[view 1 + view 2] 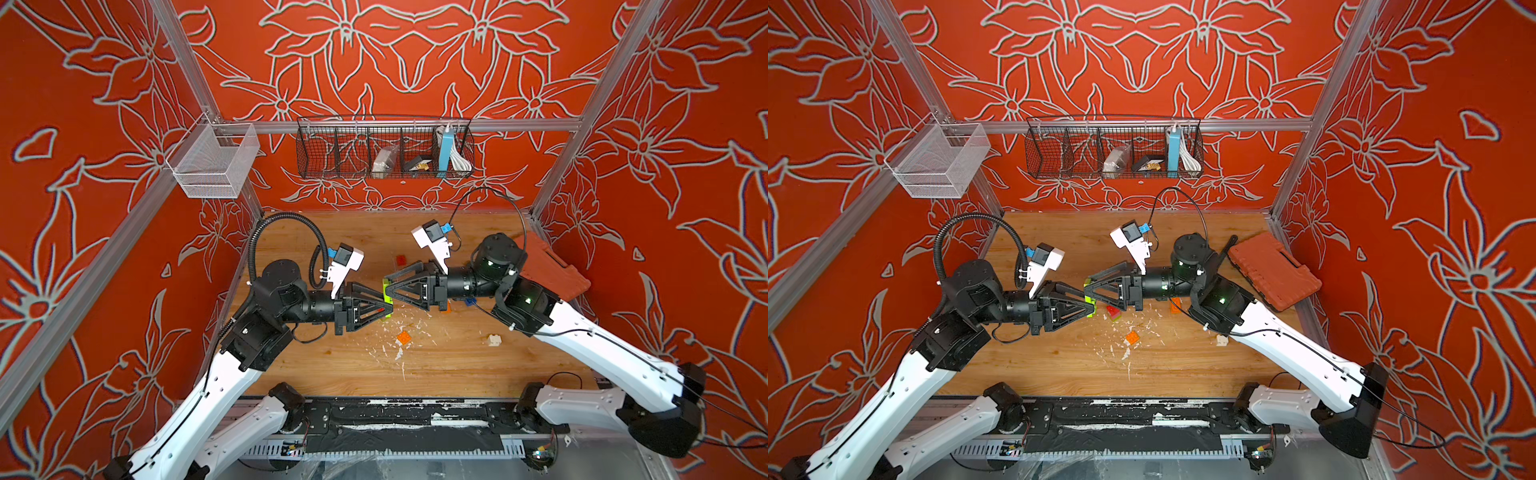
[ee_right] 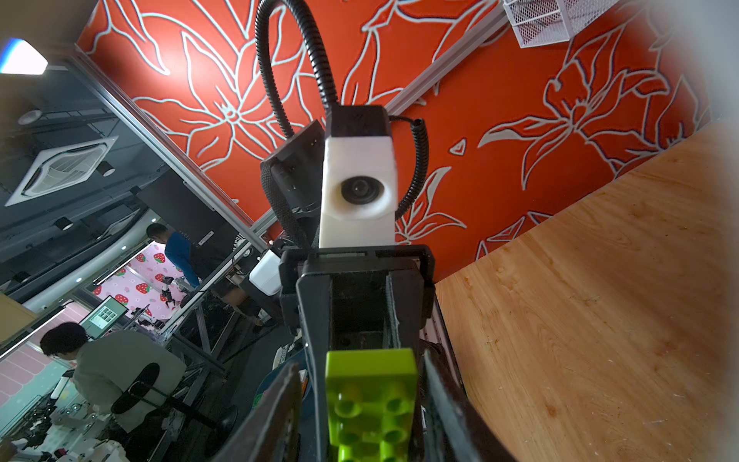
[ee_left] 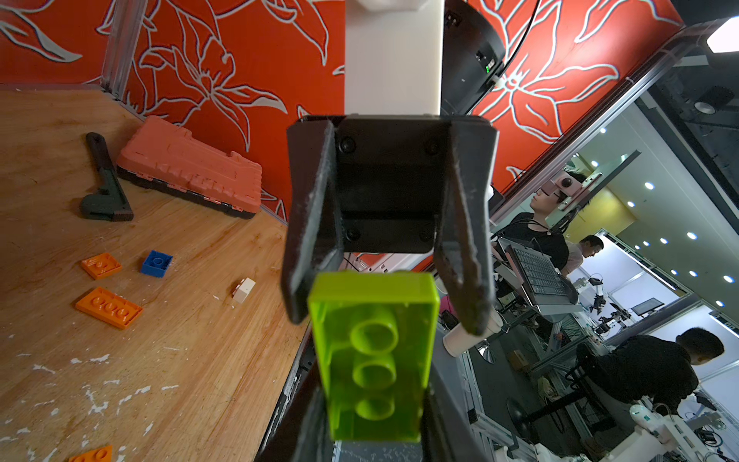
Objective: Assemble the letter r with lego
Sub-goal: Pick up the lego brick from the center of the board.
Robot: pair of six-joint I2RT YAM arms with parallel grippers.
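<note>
Above the desk's [image 1: 457, 365] middle, the left gripper [image 1: 387, 305] pinches a lime brick [image 3: 374, 352] on edge, likely presenting its free end for a regrip. The right gripper [image 1: 389, 286] straddles that end; whether it has clamped, I cannot tell.

We are in a robotics lab, looking into a test cell. Silver aluminium frame bars [image 1: 395, 124] carry red walls printed with pale flower outlines [image 1: 395, 62] around a light wooden tabletop [image 1: 457, 365]. A white-and-black left robot arm [image 1: 199, 415] and its right twin [image 1: 602, 353] rise from a black base rail [image 1: 395, 419]. Past the open side we see a seated person in a black top [image 3: 648, 368], a lit computer monitor [image 2: 104, 318], a dark keyboard [image 3: 538, 272], round ceiling spotlights [image 3: 650, 186] and a square ceiling air-conditioning unit [image 2: 64, 168].
</note>
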